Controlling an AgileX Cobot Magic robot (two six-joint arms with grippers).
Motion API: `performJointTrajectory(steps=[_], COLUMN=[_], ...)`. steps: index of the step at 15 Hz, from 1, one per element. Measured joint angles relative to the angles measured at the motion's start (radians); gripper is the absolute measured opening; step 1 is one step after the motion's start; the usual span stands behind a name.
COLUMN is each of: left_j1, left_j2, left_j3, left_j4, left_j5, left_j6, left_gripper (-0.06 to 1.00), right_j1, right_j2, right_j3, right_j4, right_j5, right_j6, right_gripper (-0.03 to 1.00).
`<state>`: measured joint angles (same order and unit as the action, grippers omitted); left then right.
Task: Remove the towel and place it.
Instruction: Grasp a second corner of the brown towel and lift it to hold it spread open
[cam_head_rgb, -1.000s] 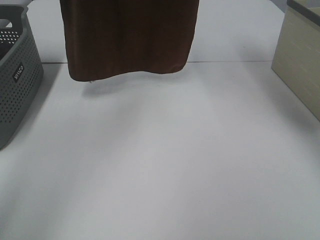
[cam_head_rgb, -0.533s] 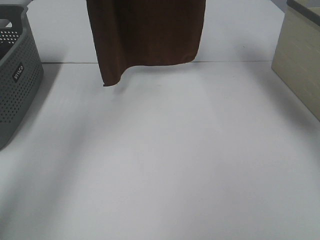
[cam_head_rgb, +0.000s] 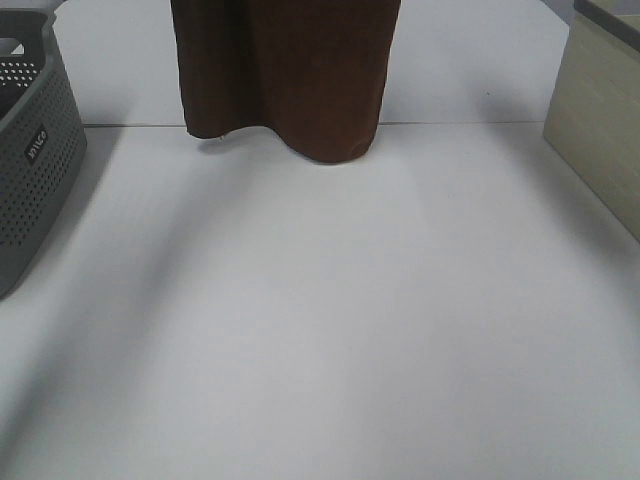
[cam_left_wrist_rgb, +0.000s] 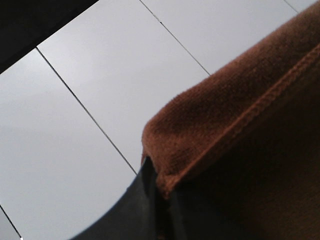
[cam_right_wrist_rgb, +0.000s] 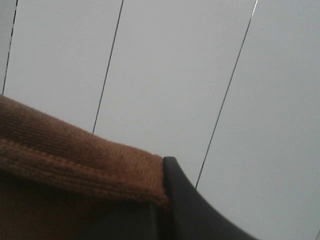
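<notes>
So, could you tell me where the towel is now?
In the exterior high view, the towel hangs at top centre, between the grey basket and the beige box.

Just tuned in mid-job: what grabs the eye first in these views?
A big dark brown towel hangs at the top middle of the high view, over the white table. The left pincer and right pincer each pinch a corner. A grey basket sits at the left edge, a beige box at the right.

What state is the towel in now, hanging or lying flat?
Hanging. The towel drapes down, lower edge wavy and loose; the left gripper and right gripper each pinch its hem.
</notes>
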<state>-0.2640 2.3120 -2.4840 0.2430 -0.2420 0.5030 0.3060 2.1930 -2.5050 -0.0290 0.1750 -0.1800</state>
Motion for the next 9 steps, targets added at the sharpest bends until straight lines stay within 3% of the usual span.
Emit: performJointTrajectory(steps=[9], left_j1=[0.004], left_j2=[0.028], left_j3=[-0.005], left_j4=[0.042], left_j5=[0.058], left_j6=[0.0], left_gripper=[0.0], right_j1=[-0.009], right_j2=[0.022], right_j3=[0.0], right_j4=[0.023], right_j5=[-0.003], right_j6=[0.0], right_gripper=[0.01])
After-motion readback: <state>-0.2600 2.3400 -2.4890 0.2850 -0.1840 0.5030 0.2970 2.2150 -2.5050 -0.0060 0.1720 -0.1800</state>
